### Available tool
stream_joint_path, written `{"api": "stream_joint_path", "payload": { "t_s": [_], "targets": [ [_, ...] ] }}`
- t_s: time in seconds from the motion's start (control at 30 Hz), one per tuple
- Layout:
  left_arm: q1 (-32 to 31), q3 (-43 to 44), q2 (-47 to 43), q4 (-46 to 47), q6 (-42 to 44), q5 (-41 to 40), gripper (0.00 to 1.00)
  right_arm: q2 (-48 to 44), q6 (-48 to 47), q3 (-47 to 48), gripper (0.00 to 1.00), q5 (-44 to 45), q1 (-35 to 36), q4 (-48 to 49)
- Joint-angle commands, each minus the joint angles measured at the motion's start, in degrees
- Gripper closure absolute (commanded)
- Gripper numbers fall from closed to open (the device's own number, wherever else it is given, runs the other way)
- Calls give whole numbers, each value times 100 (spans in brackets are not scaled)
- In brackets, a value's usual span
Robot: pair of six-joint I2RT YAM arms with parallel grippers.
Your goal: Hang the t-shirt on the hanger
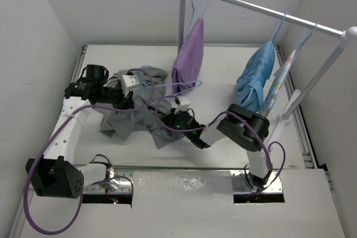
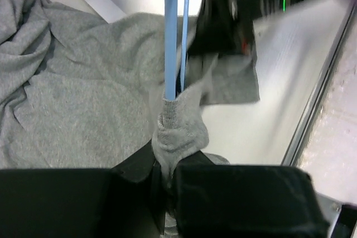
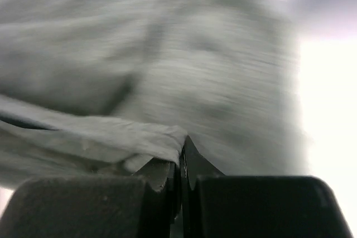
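The grey t-shirt (image 1: 129, 120) lies crumpled on the white table left of centre. The pale-blue wire hanger (image 1: 173, 86) lies across its top, partly inside the fabric. My left gripper (image 1: 135, 94) is shut on a bunch of shirt fabric; in the left wrist view the gripper (image 2: 167, 174) pinches the grey cloth (image 2: 72, 110) where the hanger wire (image 2: 170, 37) comes out of it. My right gripper (image 1: 170, 115) is at the shirt's right edge. In the right wrist view the gripper (image 3: 182, 157) is shut on a fold of the grey t-shirt (image 3: 195, 71).
A clothes rack with a metal bar (image 1: 268, 9) stands at the back right. On it hang a purple garment (image 1: 189, 54), a light-blue garment (image 1: 254, 79) and a pale garment (image 1: 279, 76). The rack's right post (image 1: 290, 104) stands near my right arm. White walls enclose the table.
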Motion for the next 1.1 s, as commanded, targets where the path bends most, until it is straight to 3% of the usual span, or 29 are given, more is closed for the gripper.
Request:
{"api": "stream_joint_path", "payload": {
  "t_s": [0.0,0.1,0.4,0.57,0.7,0.83,0.9,1.07],
  "targets": [
    [59,172,-233,-484,659,59,100,-501,825,-866,100,265,-506,892],
    [68,-90,-277,-643,1152,-346,100,-1274,1072,-2156,100,432,-1007,1244],
    [77,-926,-330,-311,1743,-1014,100,-3322,484,-3435,100,749,-1826,896],
    [68,-1278,-339,488,1085,-1576,100,-4026,-341,-3163,100,723,-1843,-168],
    [59,-1437,-356,1288,478,-2104,100,-4230,-1080,-2330,100,950,-1782,-1887],
    [-326,-1507,-216,1623,153,-2016,100,-3880,-1957,-1626,100,1101,-993,-2164],
    [-941,-1638,-163,1929,-146,-2243,100,-3729,-2292,-1022,100,1084,-519,-2487],
    [-1250,-1683,-128,2133,-200,-1586,100,-3333,-2663,-104,100,250,-182,-3428]
  ]
}}
